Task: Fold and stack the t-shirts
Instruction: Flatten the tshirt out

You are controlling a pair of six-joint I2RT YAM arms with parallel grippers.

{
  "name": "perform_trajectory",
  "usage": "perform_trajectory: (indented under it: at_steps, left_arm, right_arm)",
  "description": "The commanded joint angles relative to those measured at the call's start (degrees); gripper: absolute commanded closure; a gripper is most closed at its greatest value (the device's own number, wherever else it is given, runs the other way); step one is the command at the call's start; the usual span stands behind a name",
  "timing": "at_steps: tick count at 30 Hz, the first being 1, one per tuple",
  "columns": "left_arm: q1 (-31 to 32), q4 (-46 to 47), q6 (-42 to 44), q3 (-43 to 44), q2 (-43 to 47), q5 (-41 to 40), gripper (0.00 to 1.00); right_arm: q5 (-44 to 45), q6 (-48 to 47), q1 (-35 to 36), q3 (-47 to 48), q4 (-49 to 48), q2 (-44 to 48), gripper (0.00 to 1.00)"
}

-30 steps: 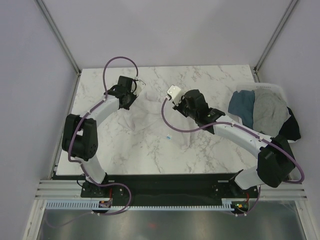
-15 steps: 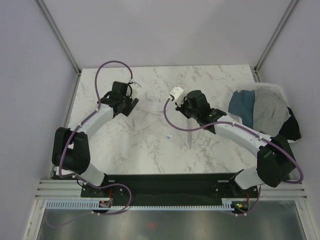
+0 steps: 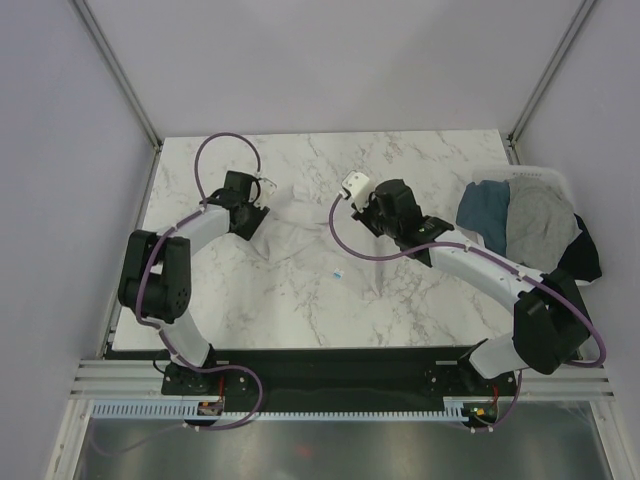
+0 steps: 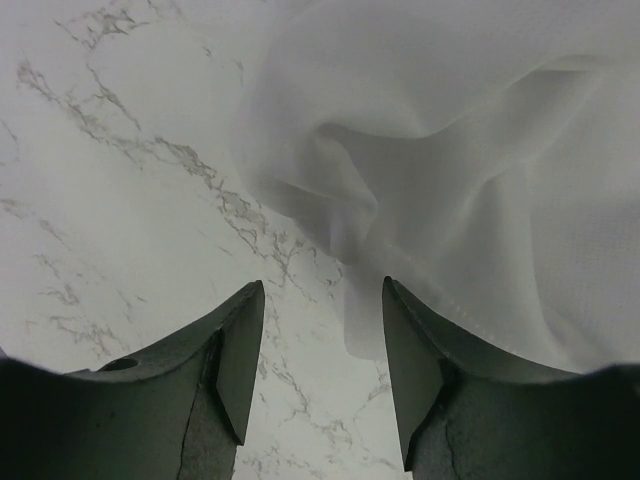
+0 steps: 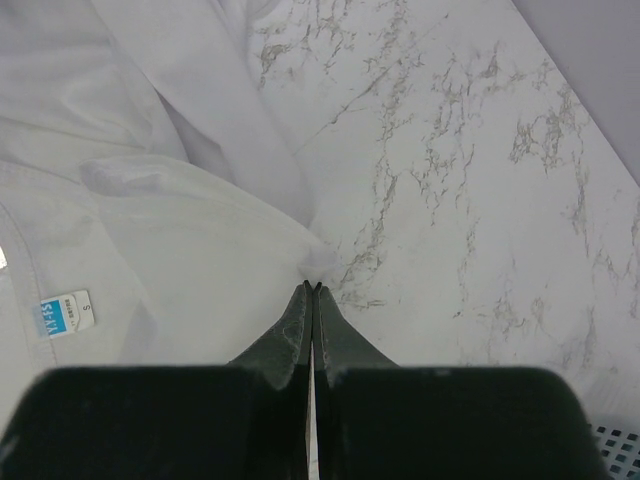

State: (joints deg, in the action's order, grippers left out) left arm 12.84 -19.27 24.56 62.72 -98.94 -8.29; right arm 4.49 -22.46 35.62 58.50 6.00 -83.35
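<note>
A white t-shirt [image 3: 300,245] lies rumpled on the marble table between the two arms, hard to tell from the surface in the top view. In the left wrist view its folds [image 4: 450,150] fill the upper right, and a hem corner hangs down beside the right finger. My left gripper [image 4: 322,290] is open over bare marble at the shirt's left edge [image 3: 252,222], holding nothing. My right gripper [image 5: 313,287] is shut, pinching a small tuft of the white t-shirt [image 5: 180,250] at its right edge [image 3: 368,218]. A blue size label [image 5: 67,315] shows on the cloth.
A white bin [image 3: 540,170] stands at the table's right edge, holding a teal-blue shirt [image 3: 485,210] and a light grey shirt [image 3: 540,220]. A black shirt [image 3: 585,255] hangs over its right side. Metal frame posts rise at the back corners.
My left gripper has opened and let go of the white t-shirt, and come down closer to the table. The cloth it held up now lies in folds. The right gripper has stayed shut in place.
</note>
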Motion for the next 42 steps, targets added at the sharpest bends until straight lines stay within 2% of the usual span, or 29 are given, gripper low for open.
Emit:
perform_trajectory:
  at_steps: [1, 11, 15, 22, 26, 42]
  left_arm:
    - [-1.1, 2.4, -2.2, 2.8, -1.7, 2.5, 0.42]
    - [-3.6, 1.7, -3.6, 6.7, -3.2, 4.2, 0.43]
    - [-5.2, 0.6, -4.8, 9.0, -1.9, 6.8, 0.34]
    - [-7.5, -3.5, -6.8, 15.8, -7.8, 12.4, 0.32]
    - [-8.7, -5.3, -8.3, 18.8, -10.9, 15.8, 0.35]
    - [-9.9, -8.4, -8.3, 14.7, -8.7, 20.7, 0.41]
  right_arm:
    - [-0.6, 0.9, -0.5, -0.4, -1.8, 0.3, 1.00]
    - [-0.7, 1.3, -1.0, -0.9, -1.9, 0.4, 1.00]
    - [-0.6, 1.1, -1.3, -1.2, -1.9, 0.5, 1.00]
    - [-0.5, 1.5, -1.8, -0.8, -2.1, -0.3, 1.00]
    - [-0.4, 1.5, -2.0, -1.0, -2.0, -0.2, 1.00]
    - [-0.2, 2.2, -3.4, -0.7, -2.7, -1.4, 1.00]
